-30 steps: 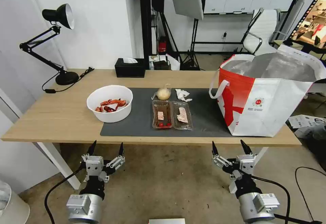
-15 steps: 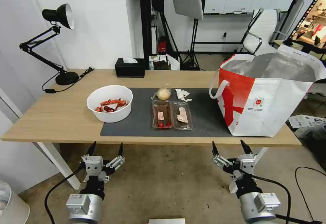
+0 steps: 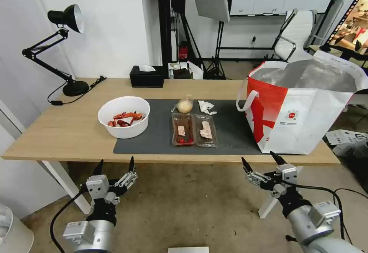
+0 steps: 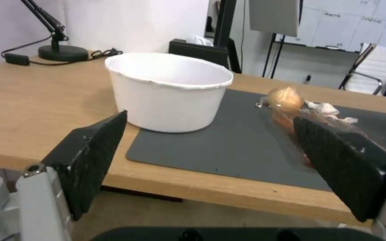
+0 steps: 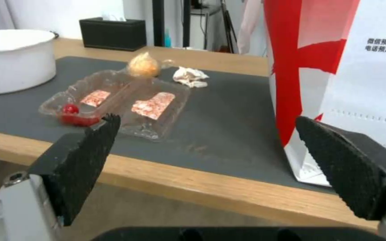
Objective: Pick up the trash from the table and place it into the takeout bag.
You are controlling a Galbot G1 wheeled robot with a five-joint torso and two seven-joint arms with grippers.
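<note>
Trash [image 3: 194, 129] sits on the table's [image 3: 69, 130] grey mat [image 3: 230, 130], both claws spread below.

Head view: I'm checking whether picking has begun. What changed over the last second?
Both open grippers shifted below the table's near edge: left gripper slightly left and up, right gripper right and up, tilting. Nothing grasped. Bowl, clamshell tray, tissue, knotted bag, takeout bag unmoved.
</note>
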